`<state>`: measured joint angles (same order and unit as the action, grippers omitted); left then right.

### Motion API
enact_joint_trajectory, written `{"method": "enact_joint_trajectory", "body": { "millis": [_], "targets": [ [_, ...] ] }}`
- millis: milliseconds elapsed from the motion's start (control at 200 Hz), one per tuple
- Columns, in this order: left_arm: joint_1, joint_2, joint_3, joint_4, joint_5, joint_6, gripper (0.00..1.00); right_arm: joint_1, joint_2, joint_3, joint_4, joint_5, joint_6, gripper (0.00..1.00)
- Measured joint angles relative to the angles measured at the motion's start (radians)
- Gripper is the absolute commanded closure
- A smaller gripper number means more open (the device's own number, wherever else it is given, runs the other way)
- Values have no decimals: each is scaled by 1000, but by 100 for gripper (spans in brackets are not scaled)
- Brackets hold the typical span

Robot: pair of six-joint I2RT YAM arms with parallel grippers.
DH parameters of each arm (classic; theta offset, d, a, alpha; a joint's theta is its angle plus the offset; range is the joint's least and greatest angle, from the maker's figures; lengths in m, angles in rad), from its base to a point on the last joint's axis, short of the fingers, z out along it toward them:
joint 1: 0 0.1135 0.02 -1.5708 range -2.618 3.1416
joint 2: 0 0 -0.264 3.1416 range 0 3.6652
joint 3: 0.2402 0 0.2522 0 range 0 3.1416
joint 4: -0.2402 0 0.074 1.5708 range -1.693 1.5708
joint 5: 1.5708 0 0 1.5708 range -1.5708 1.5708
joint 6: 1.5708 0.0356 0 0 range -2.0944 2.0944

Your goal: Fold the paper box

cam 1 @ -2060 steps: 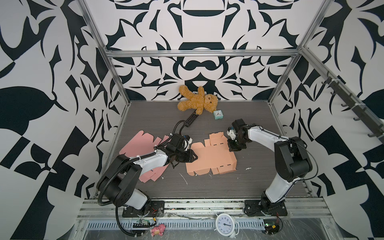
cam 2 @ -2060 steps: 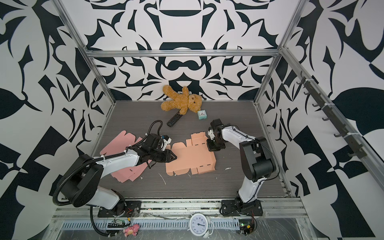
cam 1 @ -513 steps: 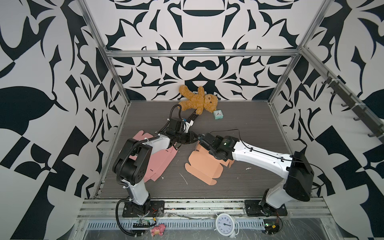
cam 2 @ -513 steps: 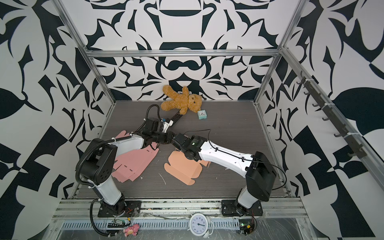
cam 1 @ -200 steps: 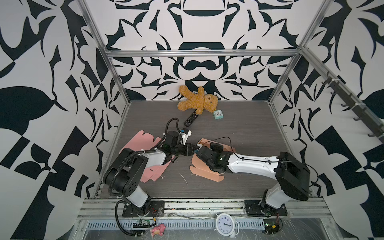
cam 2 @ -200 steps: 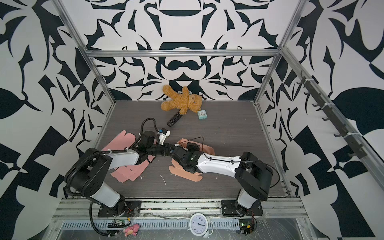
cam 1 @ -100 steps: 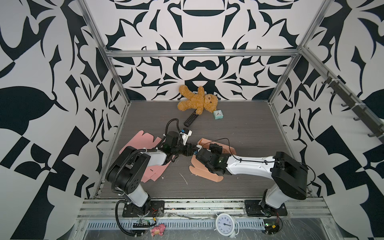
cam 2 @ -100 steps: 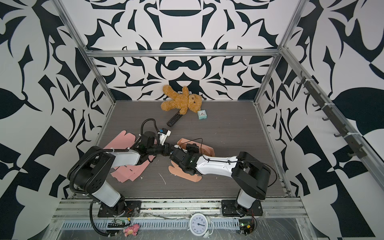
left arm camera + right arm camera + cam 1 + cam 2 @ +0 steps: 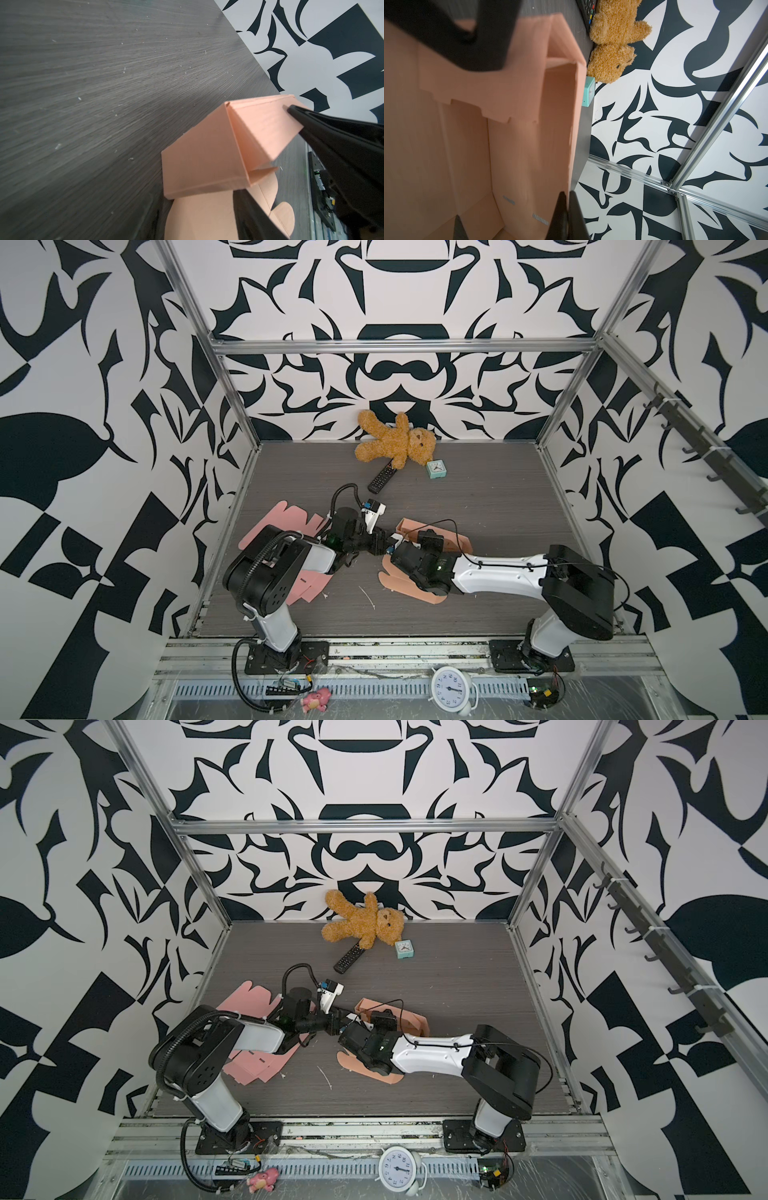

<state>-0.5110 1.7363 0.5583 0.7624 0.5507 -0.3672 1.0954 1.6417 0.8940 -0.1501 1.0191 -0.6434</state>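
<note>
Peach paper box [image 9: 395, 583] half-folded, side walls raised, table [image 9: 498, 497] centre.

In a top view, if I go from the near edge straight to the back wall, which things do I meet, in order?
white clock → box → remote → teddy

Top views: high front, angled down, sharing table [image 9: 498, 497]. Wrist views: close, probably both on paper box [image 9: 207, 166].
</note>
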Motion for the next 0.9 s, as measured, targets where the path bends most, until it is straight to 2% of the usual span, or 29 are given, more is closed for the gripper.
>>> {"method": "enact_joint_trajectory", "body": {
  "millis": [220,480,900],
  "targets": [
    [0,44,-13,86,11,-9,48,13,3,-2,2,11,0,100],
    [-6,89,-13,171,19,-14,48,13,3,-2,1,10,2,100],
    [-66,89,-32,249,-104,43,48,16,3,-2,-6,3,13,100]
  ]
}}
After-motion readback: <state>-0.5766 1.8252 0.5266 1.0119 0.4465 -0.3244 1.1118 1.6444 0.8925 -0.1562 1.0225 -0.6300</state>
